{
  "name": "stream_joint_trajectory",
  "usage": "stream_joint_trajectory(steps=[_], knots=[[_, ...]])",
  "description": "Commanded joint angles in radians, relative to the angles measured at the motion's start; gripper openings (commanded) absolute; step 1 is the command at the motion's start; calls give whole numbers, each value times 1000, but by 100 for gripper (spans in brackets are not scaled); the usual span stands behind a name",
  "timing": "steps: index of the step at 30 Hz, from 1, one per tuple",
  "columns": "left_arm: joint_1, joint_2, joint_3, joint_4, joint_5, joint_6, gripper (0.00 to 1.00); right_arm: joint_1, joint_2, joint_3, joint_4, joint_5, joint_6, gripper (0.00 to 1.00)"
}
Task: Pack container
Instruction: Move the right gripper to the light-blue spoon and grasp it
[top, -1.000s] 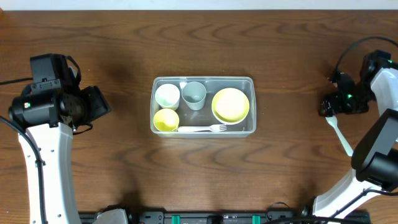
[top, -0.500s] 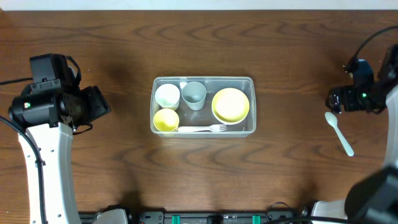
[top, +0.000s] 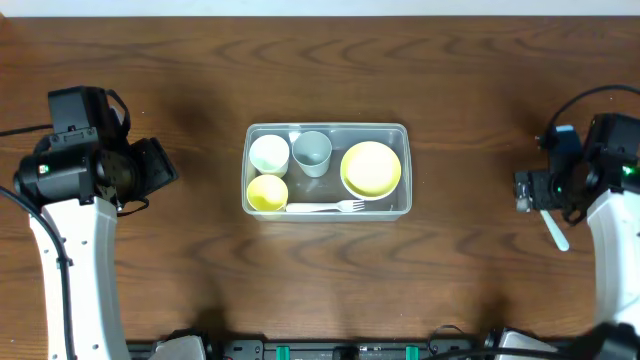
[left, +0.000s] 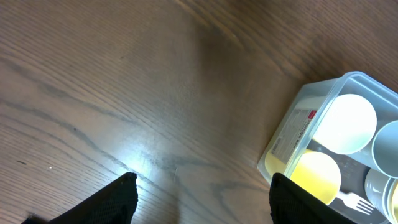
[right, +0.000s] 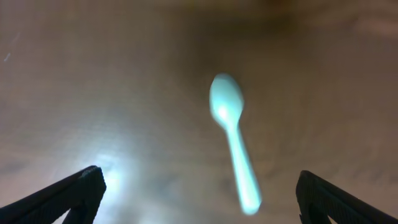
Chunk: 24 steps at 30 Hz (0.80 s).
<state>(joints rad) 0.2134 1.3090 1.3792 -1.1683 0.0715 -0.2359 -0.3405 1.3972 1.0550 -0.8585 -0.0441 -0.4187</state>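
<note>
The clear rectangular container (top: 405, 135) stands mid-table and holds a white bowl (top: 268, 153), a pale cup (top: 312, 151), a small yellow bowl (top: 267, 192), a larger yellow bowl (top: 371, 167) and a white fork (top: 325, 207). Its left end shows in the left wrist view (left: 292, 118). A pale spoon (top: 555, 233) lies on the table at the far right, partly under my right arm. In the right wrist view the spoon (right: 233, 137) is blurred, between the open right gripper's (right: 199, 199) fingers. My left gripper (left: 202, 199) is open and empty, left of the container.
The brown wood table (top: 200, 290) runs to a pale strip along the far edge. My left arm (top: 80, 170) stands at the left side and my right arm (top: 600, 190) at the right edge.
My right arm has swung over the spoon: it moved off it toward the right edge, then came back down over its bowl end. The spoon, left arm and container contents have not moved.
</note>
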Motion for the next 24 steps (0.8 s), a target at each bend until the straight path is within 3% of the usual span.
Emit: stream_joint_trajectory(steps=[1, 9, 24], knots=[[4, -2, -1, 0, -11, 2, 68, -8, 99, -7, 45, -53, -122, 99], [4, -2, -1, -1, -11, 2, 68, -13, 264, -7, 86, -41, -65, 99], [4, -2, -1, -3, -11, 2, 68, -82, 362, -7, 185, -42, -107, 99]])
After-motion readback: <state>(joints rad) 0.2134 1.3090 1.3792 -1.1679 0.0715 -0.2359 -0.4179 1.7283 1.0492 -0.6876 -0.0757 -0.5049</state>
